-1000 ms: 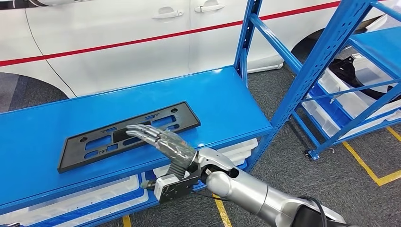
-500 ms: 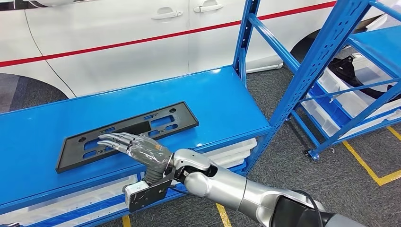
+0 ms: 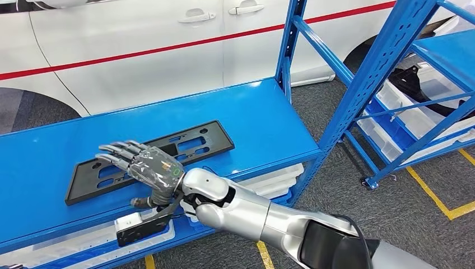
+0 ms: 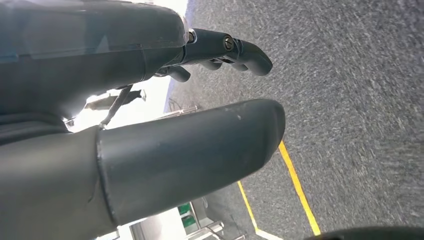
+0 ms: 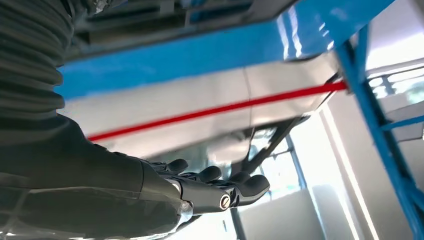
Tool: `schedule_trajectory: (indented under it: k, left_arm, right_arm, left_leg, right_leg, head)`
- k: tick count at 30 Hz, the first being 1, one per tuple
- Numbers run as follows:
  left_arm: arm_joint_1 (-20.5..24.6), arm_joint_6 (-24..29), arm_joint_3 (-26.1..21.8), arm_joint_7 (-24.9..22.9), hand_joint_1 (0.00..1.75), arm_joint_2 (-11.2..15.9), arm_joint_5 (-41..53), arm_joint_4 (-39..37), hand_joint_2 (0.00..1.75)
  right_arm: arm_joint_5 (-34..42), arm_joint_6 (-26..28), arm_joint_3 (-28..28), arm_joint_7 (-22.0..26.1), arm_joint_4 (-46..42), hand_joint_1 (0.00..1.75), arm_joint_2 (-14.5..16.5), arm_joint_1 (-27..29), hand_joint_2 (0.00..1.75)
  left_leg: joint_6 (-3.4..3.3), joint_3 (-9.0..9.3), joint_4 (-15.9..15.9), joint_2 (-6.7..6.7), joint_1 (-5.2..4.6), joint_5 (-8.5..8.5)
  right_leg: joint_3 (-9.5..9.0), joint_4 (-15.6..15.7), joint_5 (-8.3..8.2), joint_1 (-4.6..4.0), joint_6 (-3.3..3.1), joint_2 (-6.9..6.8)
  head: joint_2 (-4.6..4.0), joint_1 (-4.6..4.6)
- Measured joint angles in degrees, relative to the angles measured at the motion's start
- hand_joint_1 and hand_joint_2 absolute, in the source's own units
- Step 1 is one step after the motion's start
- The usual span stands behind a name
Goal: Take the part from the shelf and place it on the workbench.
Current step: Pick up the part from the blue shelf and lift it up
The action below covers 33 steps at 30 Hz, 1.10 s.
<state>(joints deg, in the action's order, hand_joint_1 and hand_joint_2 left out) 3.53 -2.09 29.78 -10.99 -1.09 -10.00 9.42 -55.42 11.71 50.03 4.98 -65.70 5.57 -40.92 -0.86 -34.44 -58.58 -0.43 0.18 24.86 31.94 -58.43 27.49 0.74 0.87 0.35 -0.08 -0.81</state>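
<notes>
The black part [image 3: 148,159] lies flat on the blue shelf [image 3: 269,120], long and a bit slanted. The right hand [image 3: 140,165] is over its middle, fingers stretched out and apart, holding nothing. You cannot tell if the fingers touch the part. The part's near side is close to the shelf's front edge. Bare blue shelf lies on both sides of it. A white car [image 3: 140,50] stands behind the shelf. The left hand [image 4: 150,125] hangs over the grey floor [image 4: 350,100], fingers curled a little, holding nothing.
</notes>
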Motion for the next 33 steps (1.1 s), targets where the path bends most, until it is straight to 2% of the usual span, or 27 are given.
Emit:
schedule_trajectory:
  k: [6, 13, 28, 31, 33]
  left_arm:
    - [0.1, -0.5, 1.0, 0.8, 0.0, 0.0, 0.8, 0.0, 0.0]
    - [0.6, -0.8, 1.4, 0.8, 0.0, 0.0, 1.2, 0.0, 0.0]
    - [0.8, -0.9, 1.8, 0.7, 0.0, 0.0, 1.4, 0.0, 0.0]
    - [0.8, -0.9, 1.9, 0.7, 0.0, 0.0, 1.4, 0.0, 0.0]
    - [0.8, -0.8, 2.0, 0.7, 0.0, 0.0, 1.4, 0.0, 0.0]
  right_arm:
    - [-6.1, 5.0, 0.2, -1.1, 11.3, 0.0, 3.6, -5.0, 1.75]
    - [-7.6, 5.4, 0.1, -2.2, 21.8, 0.0, 5.3, -9.0, 1.75]
    - [-7.8, 5.2, -0.1, -2.4, 27.6, 0.0, 6.3, -10.3, 1.75]
    - [-7.2, 3.8, -0.8, -0.9, 29.3, 0.0, 6.4, -10.4, 1.75]
    - [-4.4, 1.2, -1.7, 2.1, 30.4, 0.0, 6.5, -10.4, 1.75]
  left_leg:
    - [0.0, 0.01, 0.0, -0.01, 0.0, -0.03]
    - [-0.01, 0.0, 0.0, -0.01, -0.01, -0.02]
    - [0.0, 0.0, 0.0, 0.0, 0.0, -0.02]
    - [0.0, 0.0, 0.0, -0.01, -0.01, -0.02]
    - [-0.01, 0.0, 0.0, -0.01, -0.01, -0.02]
  right_leg:
    - [0.0, 0.0, 0.0, 0.01, 0.0, -0.01]
    - [0.0, 0.0, 0.0, 0.02, 0.0, -0.01]
    - [0.02, 0.0, 0.0, 0.01, 0.0, -0.01]
    - [0.02, 0.0, 0.0, 0.01, 0.0, -0.01]
    - [0.02, 0.0, 0.0, 0.01, 0.0, -0.01]
  head:
    - [-0.01, 0.0]
    - [0.0, 0.0]
    - [0.01, 0.0]
    - [0.01, 0.0]
    - [0.0, 0.0]
